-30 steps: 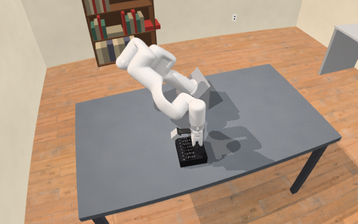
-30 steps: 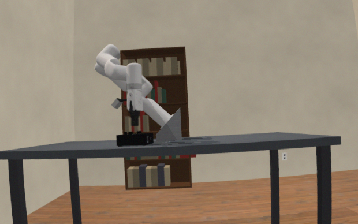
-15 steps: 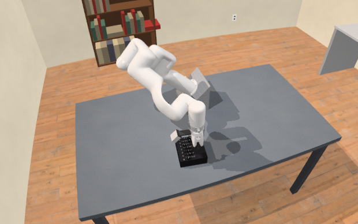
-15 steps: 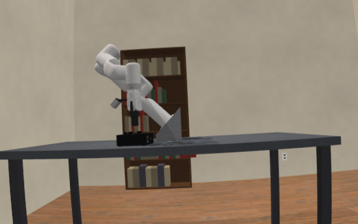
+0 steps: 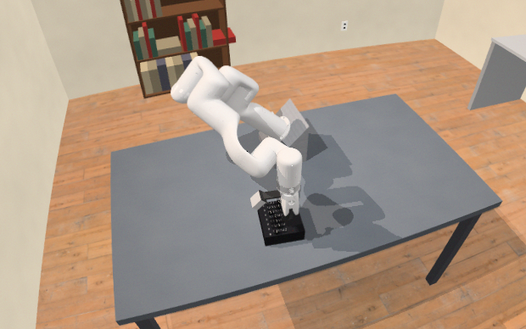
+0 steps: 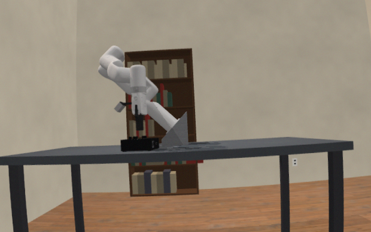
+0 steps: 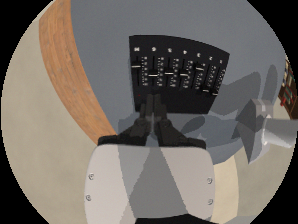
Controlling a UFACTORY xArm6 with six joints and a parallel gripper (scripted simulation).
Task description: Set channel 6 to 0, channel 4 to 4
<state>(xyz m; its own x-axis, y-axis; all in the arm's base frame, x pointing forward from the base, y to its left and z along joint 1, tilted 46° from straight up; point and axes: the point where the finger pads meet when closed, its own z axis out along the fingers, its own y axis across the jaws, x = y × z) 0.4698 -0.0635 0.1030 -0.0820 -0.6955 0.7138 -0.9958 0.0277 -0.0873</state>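
Desk [image 5: 283, 231]: black lighting desk, flat on the table [image 5: 170, 203], lying at about 6 o'clock from the table's middle, near the front edge. In the exterior view the desk [image 6: 139, 144] sits level on the table [image 6: 239, 146], with small caps standing up from its top.

Faders [image 7: 174, 72]: a row of parallel slots with pale scale marks, seen in the wrist view running across the desk [image 7: 180, 46]. Most caps stand in a rough line near mid-travel. The cap toward 9 o'clock [image 7: 144, 70] sits a little apart from that line. Exact levels are too small to read, and channel numbers cannot be told.

Gripper [image 5: 290, 212]: pointed straight down over the desk's front half, by its right edge. Jaws closed together, gripping nothing. In the exterior view the gripper [image 6: 139, 127] hangs above the desk, its dark tips apart from the caps. In the wrist view the fingers meet just beside the desk's near edge, below the 9 o'clock end of the row.

Arm [image 5: 229, 110]: white, folded, reaching from its grey base [image 5: 293, 116] at 12 o'clock on the table.

Bookcase [image 5: 178, 42]: brown, against the far wall, at 11 o'clock from the table.
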